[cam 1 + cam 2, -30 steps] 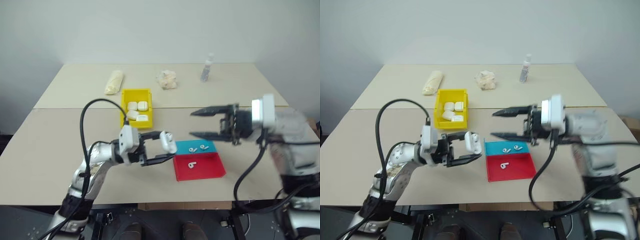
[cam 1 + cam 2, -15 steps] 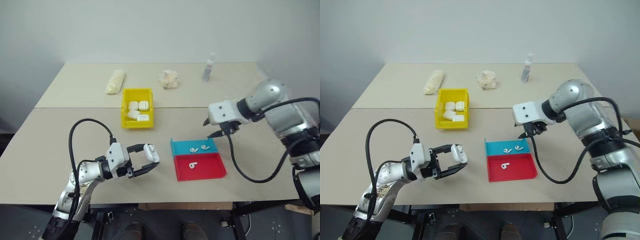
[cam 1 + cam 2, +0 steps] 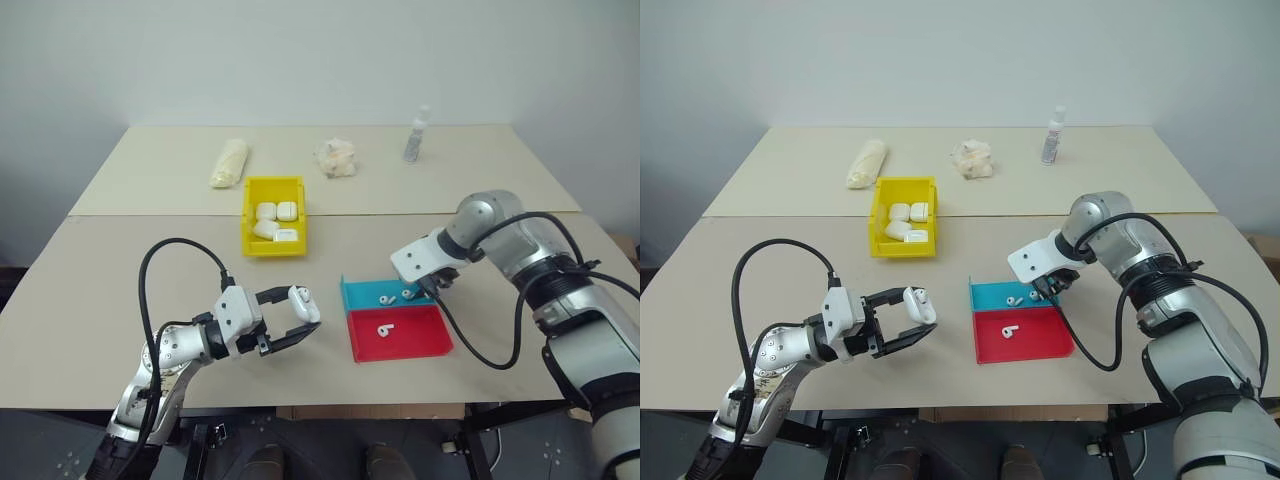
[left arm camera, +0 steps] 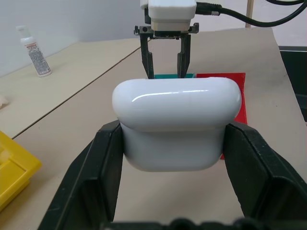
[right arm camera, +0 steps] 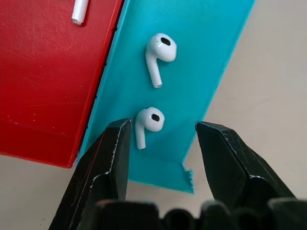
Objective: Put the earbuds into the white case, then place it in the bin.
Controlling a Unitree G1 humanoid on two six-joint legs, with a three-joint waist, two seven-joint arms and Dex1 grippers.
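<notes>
No text can be read anywhere. The small clear plastic bottle with a white cap (image 4: 36, 51), at the upper left of the left wrist view, wears a white label with red print, too small to make out.

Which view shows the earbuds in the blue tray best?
The right wrist view: both earbuds lie close and plain in the blue tray, one between the open right end effector fingers. In the eye views they are tiny white specks.

Lab test bench, bare beige tables (image 3: 150, 270), blank wall (image 3: 300, 50)
</notes>
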